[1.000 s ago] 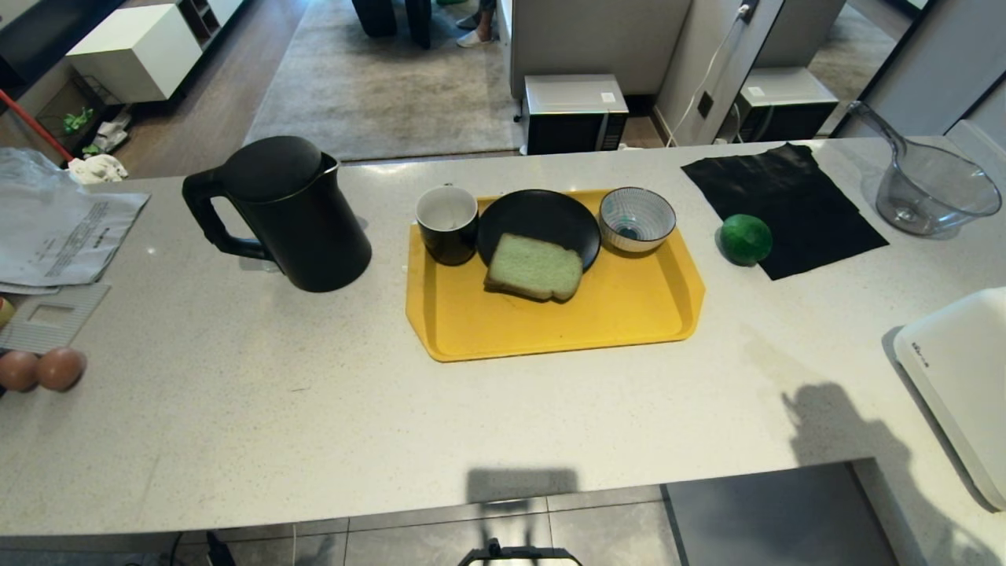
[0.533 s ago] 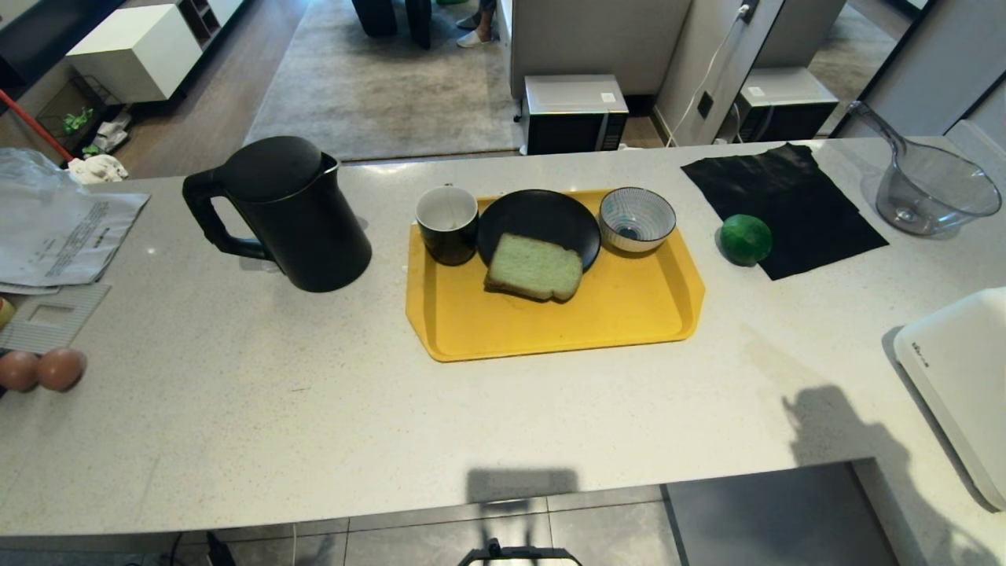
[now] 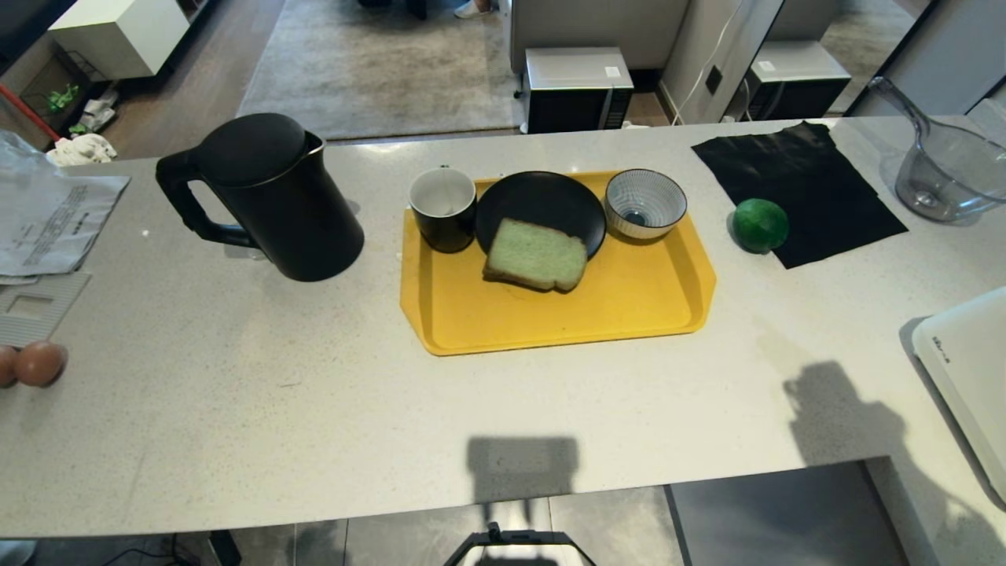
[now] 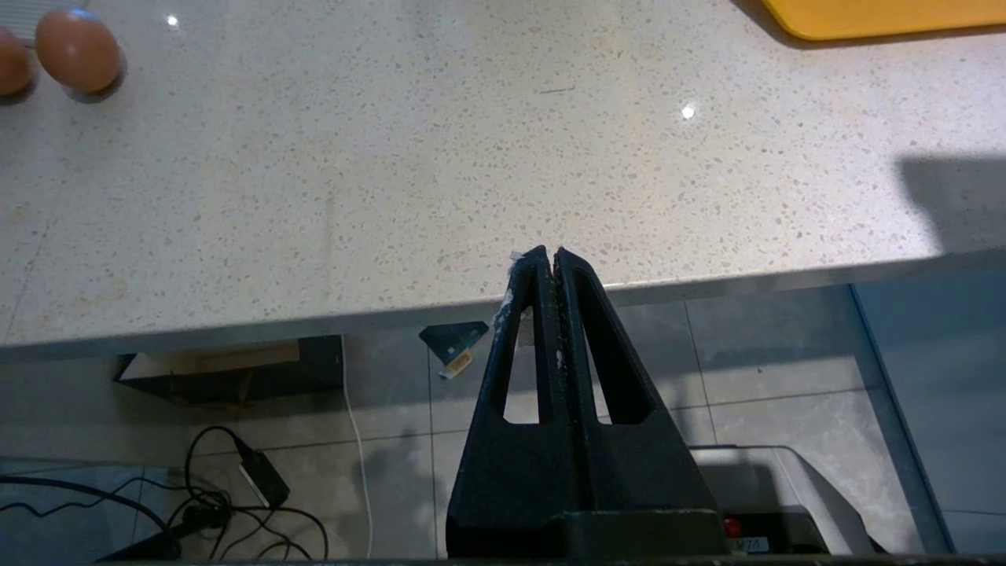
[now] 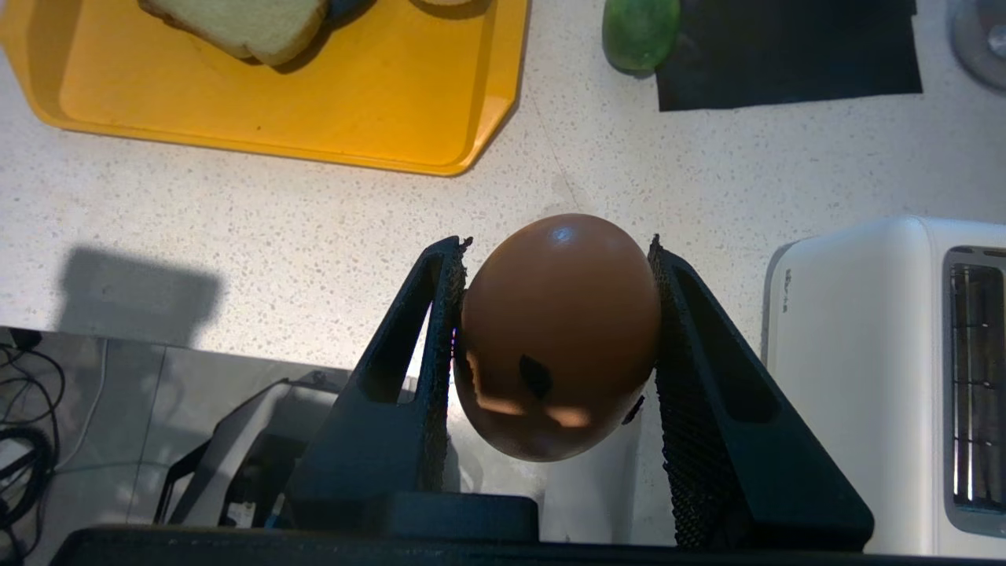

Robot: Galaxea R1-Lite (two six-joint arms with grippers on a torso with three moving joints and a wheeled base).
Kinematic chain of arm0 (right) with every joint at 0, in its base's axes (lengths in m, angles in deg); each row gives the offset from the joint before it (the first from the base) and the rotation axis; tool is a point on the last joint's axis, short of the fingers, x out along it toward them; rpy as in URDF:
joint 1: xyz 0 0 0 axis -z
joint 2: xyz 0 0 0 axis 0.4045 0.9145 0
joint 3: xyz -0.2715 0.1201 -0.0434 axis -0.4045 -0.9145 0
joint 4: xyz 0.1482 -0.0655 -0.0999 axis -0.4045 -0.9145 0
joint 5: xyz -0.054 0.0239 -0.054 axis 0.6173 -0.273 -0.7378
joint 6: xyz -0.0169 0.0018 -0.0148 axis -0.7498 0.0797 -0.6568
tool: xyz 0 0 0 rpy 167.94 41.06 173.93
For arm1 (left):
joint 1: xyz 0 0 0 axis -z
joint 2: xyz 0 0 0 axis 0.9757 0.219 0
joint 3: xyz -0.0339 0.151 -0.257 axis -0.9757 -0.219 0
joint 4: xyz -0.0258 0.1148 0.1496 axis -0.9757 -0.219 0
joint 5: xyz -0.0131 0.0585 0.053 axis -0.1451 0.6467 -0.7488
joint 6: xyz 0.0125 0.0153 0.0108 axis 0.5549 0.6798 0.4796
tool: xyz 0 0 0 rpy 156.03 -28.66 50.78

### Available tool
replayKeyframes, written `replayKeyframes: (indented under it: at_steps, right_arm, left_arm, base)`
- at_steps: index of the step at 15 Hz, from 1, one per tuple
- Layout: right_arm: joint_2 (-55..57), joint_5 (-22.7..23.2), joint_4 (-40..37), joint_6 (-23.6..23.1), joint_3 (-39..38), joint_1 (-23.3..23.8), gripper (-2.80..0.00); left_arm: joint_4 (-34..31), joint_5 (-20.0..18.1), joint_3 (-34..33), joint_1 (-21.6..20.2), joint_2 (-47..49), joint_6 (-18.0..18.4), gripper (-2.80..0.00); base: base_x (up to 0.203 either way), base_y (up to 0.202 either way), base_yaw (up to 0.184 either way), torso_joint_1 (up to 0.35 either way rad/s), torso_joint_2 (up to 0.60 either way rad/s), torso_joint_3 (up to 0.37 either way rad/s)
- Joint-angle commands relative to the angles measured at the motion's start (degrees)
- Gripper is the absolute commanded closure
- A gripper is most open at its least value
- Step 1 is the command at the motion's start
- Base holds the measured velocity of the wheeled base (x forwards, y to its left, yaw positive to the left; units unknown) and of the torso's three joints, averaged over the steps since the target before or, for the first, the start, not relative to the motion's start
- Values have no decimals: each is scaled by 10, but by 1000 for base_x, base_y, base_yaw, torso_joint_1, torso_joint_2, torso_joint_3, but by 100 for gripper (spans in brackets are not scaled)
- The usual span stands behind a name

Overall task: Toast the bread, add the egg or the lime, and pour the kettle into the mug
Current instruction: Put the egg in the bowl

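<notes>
Two jobs remain for the black kettle (image 3: 271,196) and yellow tray (image 3: 550,314); bread (image 3: 536,255) overlaps the plate. Right gripper (image 5: 554,314) clamps the egg (image 5: 558,338) near the counter's edge: carry gently to the striped bowl (image 3: 644,203).

Head cam doesn't catch either claw. Toaster (image 3: 971,377) gets chopped off at 3 o'clock, glass jug (image 3: 951,169) clipped around 2, second egg (image 3: 5,366) half gone at 9.
</notes>
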Motion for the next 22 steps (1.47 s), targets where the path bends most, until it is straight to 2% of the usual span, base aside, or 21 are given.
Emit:
replayKeyframes:
  at_steps: [1, 10, 22]
  right_arm:
    - [2, -1, -1, 0, 1, 0, 0]
    - [2, -8, -1, -12, -13, 0, 0]
    - [29, -5, 2, -4, -9, 0, 0]
  left_arm:
    - [0, 0, -9, 0, 0, 0, 0]
    - [0, -1, -9, 0, 0, -3, 0]
    - [0, 2, -9, 0, 0, -6, 0]
  base:
    - [0, 0, 0, 4, 4, -193]
    - [0, 0, 0, 3, 3, -177]
    - [0, 0, 0, -10, 19, 7]
